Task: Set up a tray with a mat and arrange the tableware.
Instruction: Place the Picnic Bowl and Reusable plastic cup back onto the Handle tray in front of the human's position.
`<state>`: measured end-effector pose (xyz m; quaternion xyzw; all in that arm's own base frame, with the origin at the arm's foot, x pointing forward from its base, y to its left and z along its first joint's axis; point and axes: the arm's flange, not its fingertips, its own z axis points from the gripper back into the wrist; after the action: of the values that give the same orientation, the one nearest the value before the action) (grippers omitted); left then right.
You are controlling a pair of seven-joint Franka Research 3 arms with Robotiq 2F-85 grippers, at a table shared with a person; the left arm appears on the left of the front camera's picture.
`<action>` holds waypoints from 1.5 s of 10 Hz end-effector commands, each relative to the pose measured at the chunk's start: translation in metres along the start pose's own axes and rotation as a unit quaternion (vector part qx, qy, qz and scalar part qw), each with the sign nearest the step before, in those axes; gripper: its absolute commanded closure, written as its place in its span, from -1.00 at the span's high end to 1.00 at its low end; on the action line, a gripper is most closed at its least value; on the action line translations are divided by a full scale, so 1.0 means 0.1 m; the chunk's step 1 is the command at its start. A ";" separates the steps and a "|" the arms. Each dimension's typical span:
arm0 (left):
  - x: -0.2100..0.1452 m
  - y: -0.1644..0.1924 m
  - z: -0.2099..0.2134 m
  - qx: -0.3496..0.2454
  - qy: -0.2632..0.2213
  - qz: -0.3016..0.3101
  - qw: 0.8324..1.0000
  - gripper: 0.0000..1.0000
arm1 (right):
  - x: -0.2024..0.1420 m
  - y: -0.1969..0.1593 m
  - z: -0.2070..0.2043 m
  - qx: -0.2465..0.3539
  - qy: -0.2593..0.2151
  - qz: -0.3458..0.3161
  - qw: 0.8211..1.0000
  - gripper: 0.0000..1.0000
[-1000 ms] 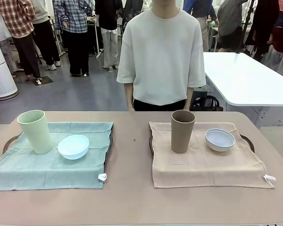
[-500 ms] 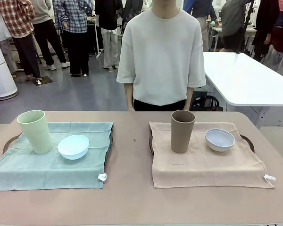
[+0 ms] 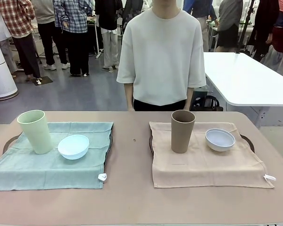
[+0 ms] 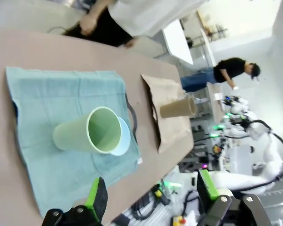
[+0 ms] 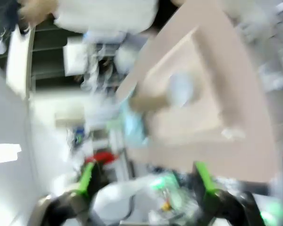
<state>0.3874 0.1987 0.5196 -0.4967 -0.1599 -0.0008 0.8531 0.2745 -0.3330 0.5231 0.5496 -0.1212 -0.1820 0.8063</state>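
A matt pale green tumbler and a smooth, faintly glossy light blue bowl sit on a soft, creased teal cloth mat. A matt brown tumbler and a glossy white bowl sit on a beige woven cloth mat. The table is smooth, matt and tan.

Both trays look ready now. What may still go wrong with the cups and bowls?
The green cup and brown cup are tall and narrow, so a passing arm could tip them. The blue bowl stands close to the green cup; a knock may move both. A pulled mat would shift its dishes.
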 end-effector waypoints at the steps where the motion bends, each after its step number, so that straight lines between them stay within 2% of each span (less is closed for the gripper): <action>1: 0.11 0.34 0.35 -0.073 0.017 0.014 0.997 1.00 | 0.26 -0.33 0.36 0.113 0.078 -0.046 0.989 1.00; 2: 0.08 0.51 0.44 -0.110 0.009 0.018 0.994 1.00 | 0.28 -0.40 0.37 0.129 0.092 -0.049 0.986 1.00; 4: 0.06 0.71 0.56 -0.160 -0.033 0.023 0.986 1.00 | 0.34 -0.47 0.29 0.120 0.093 -0.068 0.986 1.00; 5: -0.06 0.50 0.38 -0.097 0.003 0.026 0.995 1.00 | 0.06 -0.40 -0.04 0.131 0.078 -0.049 0.987 1.00; 15: -0.06 0.50 0.38 -0.097 0.003 0.026 0.995 1.00 | 0.06 -0.40 -0.04 0.131 0.078 -0.049 0.987 1.00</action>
<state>0.3831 0.2593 0.4917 -0.5883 -0.1451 -0.0021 0.7955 0.2781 -0.3418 0.4845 0.6661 -0.0545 -0.1609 0.7263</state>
